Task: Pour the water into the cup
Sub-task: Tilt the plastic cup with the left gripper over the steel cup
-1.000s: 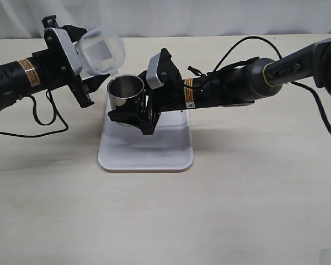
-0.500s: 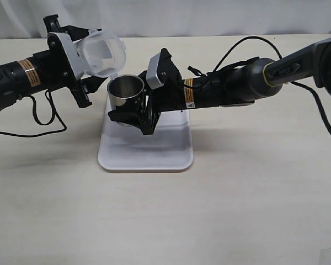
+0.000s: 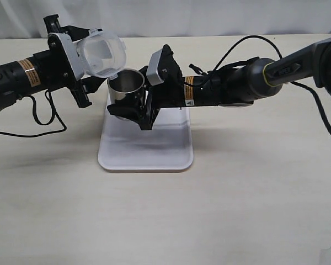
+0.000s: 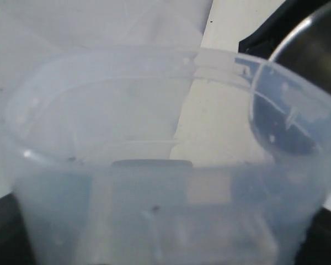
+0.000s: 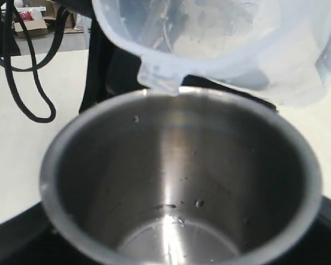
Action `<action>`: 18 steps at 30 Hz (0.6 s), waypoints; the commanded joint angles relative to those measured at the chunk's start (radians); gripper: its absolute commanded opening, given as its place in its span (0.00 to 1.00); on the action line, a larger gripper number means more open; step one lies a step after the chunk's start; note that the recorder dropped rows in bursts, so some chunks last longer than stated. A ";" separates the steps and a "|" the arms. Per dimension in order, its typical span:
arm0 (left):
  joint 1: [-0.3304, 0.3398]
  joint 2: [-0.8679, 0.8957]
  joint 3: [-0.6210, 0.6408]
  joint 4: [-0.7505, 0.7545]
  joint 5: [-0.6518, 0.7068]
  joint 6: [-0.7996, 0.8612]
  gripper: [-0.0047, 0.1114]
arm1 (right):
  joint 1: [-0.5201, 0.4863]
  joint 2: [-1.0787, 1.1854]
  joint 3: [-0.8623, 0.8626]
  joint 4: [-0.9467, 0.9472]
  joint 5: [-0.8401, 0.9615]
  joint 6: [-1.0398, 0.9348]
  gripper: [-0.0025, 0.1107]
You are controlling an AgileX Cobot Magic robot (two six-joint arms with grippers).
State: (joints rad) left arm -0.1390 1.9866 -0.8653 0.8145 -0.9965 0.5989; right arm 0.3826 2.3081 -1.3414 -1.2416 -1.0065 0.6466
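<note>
While left fingers (image 3: pixel 81 95) clasp the beaker (image 3: pixel 102 52), right fingers (image 3: pixel 146 115) widely clasp the cup (image 3: pixel 126 88).

tray (image 3: pixel 154 154): white, rectangular, flat on table | table (image 3: pixel 254 193): pale wood-grain | backdrop (image 3: pixel 209 16): white, behind

Whether the beaker (image 4: pixel 154 221) (blurred, edges cut off) holds water cannot be told.

We see pale wood-grain surface (image 3: pixel 254 187) filling most of exterior view, matte, grain running sideways. Behind far edge we note white backdrop (image 3: pixel 182 16), faintly creased; cloth or wall, we cannot tell. Light soft and even; shadows on surface faint, blurred at edges. In right wrist view we glimpse brown cardboard boxes (image 5: pixel 30 25), far off beyond surface, blurred.
</note>
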 commanded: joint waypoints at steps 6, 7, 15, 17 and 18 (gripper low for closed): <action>-0.002 0.001 -0.008 -0.006 -0.034 0.007 0.04 | 0.003 0.052 -0.007 0.067 -0.069 -0.083 0.06; -0.002 0.001 -0.008 -0.006 -0.034 0.010 0.04 | 0.003 0.052 -0.007 0.067 -0.063 -0.083 0.06; -0.002 0.001 -0.008 -0.012 -0.034 0.065 0.04 | 0.003 0.052 -0.030 0.000 -0.054 -0.007 0.06; -0.002 0.001 -0.008 -0.012 -0.034 0.065 0.04 | 0.003 0.052 -0.045 -0.013 -0.054 0.030 0.06; -0.002 0.001 -0.008 -0.012 -0.034 0.065 0.04 | 0.003 0.052 -0.048 -0.015 -0.054 0.034 0.06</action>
State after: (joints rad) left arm -0.1390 1.9866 -0.8653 0.8145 -0.9965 0.6562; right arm 0.3844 2.3680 -1.3721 -1.2383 -1.0471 0.6440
